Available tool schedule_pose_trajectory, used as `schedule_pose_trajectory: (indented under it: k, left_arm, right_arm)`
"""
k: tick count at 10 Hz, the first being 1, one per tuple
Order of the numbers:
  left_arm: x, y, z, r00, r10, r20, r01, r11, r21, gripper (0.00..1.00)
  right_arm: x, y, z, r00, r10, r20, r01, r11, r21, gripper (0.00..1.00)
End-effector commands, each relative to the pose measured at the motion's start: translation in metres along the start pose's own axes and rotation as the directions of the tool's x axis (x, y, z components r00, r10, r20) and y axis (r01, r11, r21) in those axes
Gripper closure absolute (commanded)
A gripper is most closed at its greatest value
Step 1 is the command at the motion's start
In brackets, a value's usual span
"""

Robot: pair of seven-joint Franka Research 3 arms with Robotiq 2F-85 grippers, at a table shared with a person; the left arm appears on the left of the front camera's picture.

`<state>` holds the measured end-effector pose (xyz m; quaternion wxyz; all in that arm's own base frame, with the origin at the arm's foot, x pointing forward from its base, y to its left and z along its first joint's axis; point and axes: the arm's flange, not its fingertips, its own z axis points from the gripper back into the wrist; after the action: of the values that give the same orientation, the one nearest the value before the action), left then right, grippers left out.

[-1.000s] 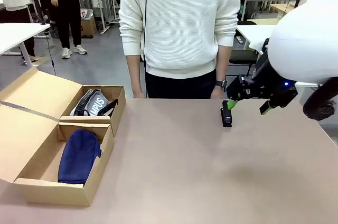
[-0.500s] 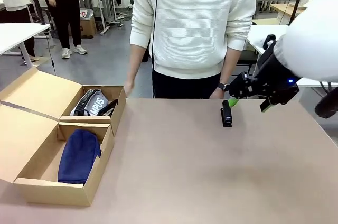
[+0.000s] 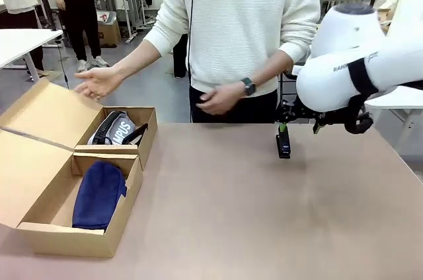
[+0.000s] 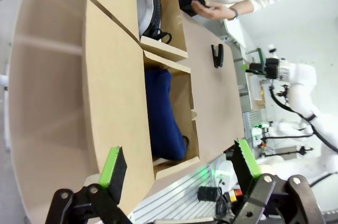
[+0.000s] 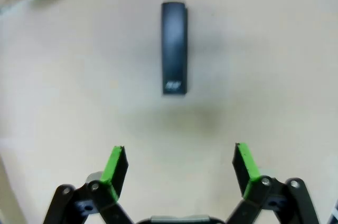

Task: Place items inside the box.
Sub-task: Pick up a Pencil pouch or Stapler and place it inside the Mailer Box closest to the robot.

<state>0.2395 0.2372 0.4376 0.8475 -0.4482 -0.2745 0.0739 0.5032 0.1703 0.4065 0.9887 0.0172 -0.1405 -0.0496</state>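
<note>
Green pads held wide apart with nothing between them: that is the left gripper (image 4: 179, 158), hanging off to the side of the two cardboard boxes. Nearest the robot's edge of the table (image 3: 231, 227) lies the long shallow box (image 3: 39, 230), its flap lid thrown open to the left. The navy blue zip pouch (image 3: 99, 195) lies inside it, lengthwise. Just behind, touching it, stands the smaller box (image 3: 147, 136), also open, with a grey and black printed thing (image 3: 114, 128) in it. Well over to the right, farther across the bare table, the black stapler (image 3: 283, 142) lies flat, outside both boxes. The right gripper (image 5: 179, 155) hangs just above it with fingers spread and empty, not touching it. At the far edge a person in a white sweater holds one hand (image 3: 98, 82) open, palm up, above the smaller box's lid, and the other hand (image 3: 218, 100) in front of the waist.
</note>
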Motion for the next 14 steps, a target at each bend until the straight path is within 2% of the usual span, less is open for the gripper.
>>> schedule_pose_trajectory:
  k: [1, 2, 3, 5, 8, 12, 13, 14]
  left_arm:
    - [0.0, -0.001, 0.0, 1.0, -0.021, 0.02, 0.022, 0.999, -0.024, 0.0]
    - [0.0, -0.001, 0.0, 1.0, -0.021, 0.02, 0.022, 0.999, -0.024, 0.0]
    - [0.0, -0.001, 0.0, 1.0, -0.021, 0.02, 0.022, 0.999, -0.024, 0.0]
    - [0.0, -0.001, 0.0, 1.0, -0.021, 0.02, 0.022, 0.999, -0.024, 0.0]
    - [0.0, -0.001, 0.0, 1.0, -0.021, 0.02, 0.022, 0.999, -0.024, 0.0]
    - [0.0, -0.001, 0.0, 1.0, -0.021, 0.02, 0.022, 0.999, -0.024, 0.0]
    - [0.0, -0.001, 0.0, 1.0, -0.021, 0.02, 0.022, 0.999, -0.024, 0.0]
    - [0.0, -0.001, 0.0, 1.0, -0.021, 0.02, 0.022, 0.999, -0.024, 0.0]
  right_arm:
    - [0.033, 0.012, -0.046, 0.996, -0.075, 0.046, 0.077, 0.997, -0.031, 0.0]
    - [0.034, 0.008, -0.073, 0.993, -0.056, 0.1, 0.061, 0.997, -0.05, 0.0]
    - [0.036, 0.008, -0.096, 0.989, -0.059, 0.134, 0.061, 0.998, -0.014, 0.0]
    - [0.034, 0.012, -0.113, 0.978, -0.061, 0.201, 0.049, 0.997, 0.064, 0.0]
    - [0.038, 0.01, -0.128, 0.986, -0.063, 0.155, 0.059, 0.998, 0.027, 0.0]
    - [0.036, 0.013, -0.128, 0.986, -0.046, 0.159, 0.041, 0.998, 0.039, 0.0]
    - [0.035, 0.013, -0.128, 0.987, -0.052, 0.15, 0.046, 0.998, 0.041, 0.6]
    - [0.034, 0.014, -0.128, 0.988, -0.056, 0.142, 0.049, 0.998, 0.05, 0.6]
